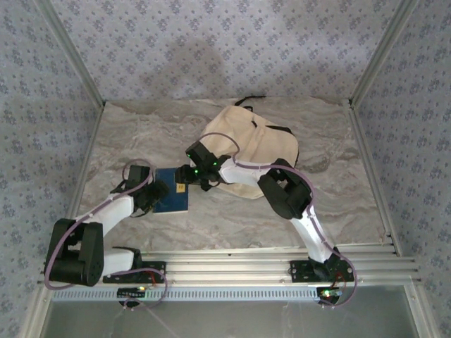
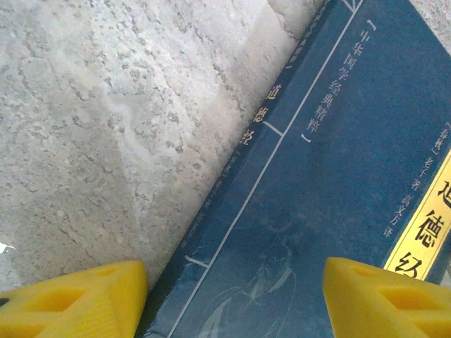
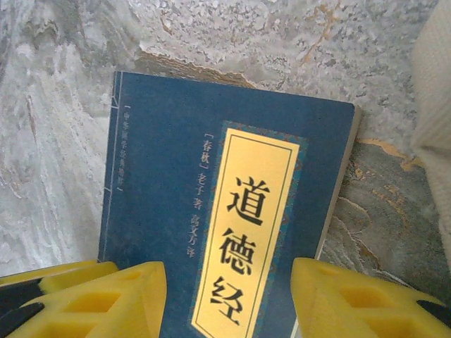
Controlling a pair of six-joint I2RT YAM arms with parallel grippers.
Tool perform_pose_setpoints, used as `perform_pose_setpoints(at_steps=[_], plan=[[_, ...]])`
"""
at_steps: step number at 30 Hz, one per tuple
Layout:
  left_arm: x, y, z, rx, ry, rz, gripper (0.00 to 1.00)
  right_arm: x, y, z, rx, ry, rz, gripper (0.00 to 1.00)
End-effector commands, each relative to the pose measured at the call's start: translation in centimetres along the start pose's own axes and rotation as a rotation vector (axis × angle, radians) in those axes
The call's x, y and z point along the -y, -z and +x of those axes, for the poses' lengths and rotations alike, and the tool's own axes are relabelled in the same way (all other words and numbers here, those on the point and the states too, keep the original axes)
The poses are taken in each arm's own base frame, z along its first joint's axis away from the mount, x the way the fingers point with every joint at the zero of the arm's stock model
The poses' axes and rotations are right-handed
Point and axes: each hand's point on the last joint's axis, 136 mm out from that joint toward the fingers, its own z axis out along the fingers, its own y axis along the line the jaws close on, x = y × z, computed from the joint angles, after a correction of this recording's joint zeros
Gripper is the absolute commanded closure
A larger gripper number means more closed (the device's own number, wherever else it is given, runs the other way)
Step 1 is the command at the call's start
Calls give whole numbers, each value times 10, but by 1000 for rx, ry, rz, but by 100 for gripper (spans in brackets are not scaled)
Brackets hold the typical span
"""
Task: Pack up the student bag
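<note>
The student bag [image 1: 254, 144], a soft cream fabric pack slumped into a rounded heap with black straps [image 1: 250, 100] trailing off its far side, is lying toward the far middle of the table [image 1: 141, 130]. The tabletop is showing a mottled grey-beige marble pattern, rough and pitted up close. Just left of the bag a thin rectangular book [image 1: 171, 201] is resting flat, its glossy dark blue cover carrying a yellow title strip [image 3: 243, 239] with black Chinese characters. The left gripper [image 2: 225, 303] is hanging with jaws apart, one chunky yellow finger [image 2: 70, 299] over stone, the other over the cover. The right gripper [image 3: 229, 306] is likewise standing spread above the cover, and the right arm [image 1: 243, 172] is crossing the bag's near edge
</note>
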Motion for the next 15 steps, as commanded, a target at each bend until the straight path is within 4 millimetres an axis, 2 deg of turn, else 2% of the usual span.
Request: perform_pose_setpoints(at_steps=[1,4,9,15], plan=[[1,-12,21,-71,24,35,33,-12,-5,3,-17,-22,-24,47],[2,-12,22,-71,34,38,37,-11,0,2,-11,-6,12,46],[4,-8,24,-68,46,47,42,15,14,4,17,5,139,42],[4,-1,31,-51,73,67,44,18,6,11,5,-23,123,43]])
